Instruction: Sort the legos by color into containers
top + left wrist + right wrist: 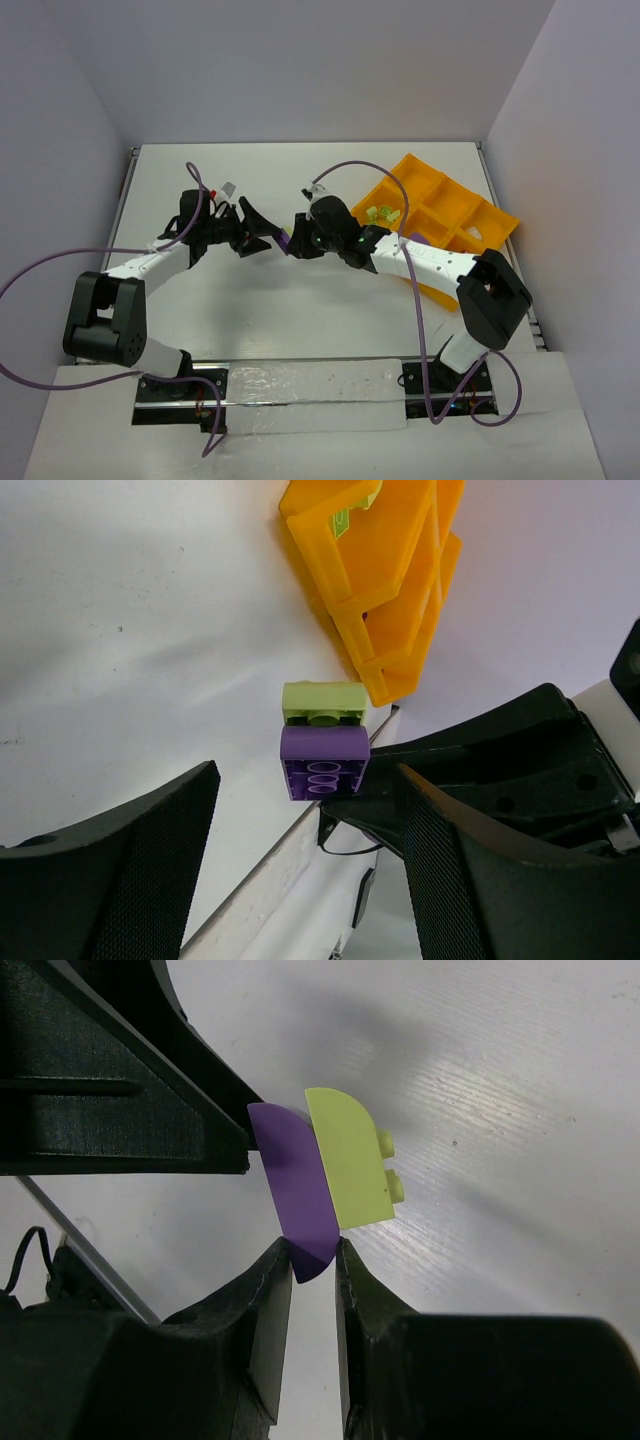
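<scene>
Legos joined: purple brick [295, 1190] pinched by right gripper [313, 1260], yellow-green brick [345, 1160] stuck alongside. Left gripper [305, 790] spread wide, the pair just ahead of its fingertips.

I saw the purple brick [323, 763] and green brick [323, 701] as smooth, slightly glossy plastic. The tray [395, 600] looked like smooth orange plastic. The counter [130, 630] read matt white with faint grain. The left pads [150, 870] were matt black, finely dimpled.
</scene>
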You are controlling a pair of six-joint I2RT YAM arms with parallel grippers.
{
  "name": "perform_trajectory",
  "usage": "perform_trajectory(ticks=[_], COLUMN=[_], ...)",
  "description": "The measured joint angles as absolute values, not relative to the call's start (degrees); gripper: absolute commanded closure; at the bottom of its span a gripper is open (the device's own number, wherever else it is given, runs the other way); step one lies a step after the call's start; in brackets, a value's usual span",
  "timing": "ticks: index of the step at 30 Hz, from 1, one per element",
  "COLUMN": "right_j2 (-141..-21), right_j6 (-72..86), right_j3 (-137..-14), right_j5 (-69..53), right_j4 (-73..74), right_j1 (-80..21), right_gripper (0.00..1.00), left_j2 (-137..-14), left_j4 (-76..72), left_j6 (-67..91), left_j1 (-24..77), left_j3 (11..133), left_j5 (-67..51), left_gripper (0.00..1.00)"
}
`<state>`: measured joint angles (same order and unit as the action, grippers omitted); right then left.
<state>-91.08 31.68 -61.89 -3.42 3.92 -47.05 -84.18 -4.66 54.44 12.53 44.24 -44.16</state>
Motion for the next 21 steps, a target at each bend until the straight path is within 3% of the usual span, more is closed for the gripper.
perform_trajectory(ticks=[21], right_j2=[-91.1], right_j6=[31.0], right_j3=[-61.9], right_j5=[-4.8], right_j4=[3.8], right_j1=[-47.1], right_gripper=[1.0], left_j2=[-87.1], left_j4=[-2.0], left_j6=[51.8], left_j1=[13.4], left_j3=[48.8], left_j5=[-43.3], left_gripper=[0.42])
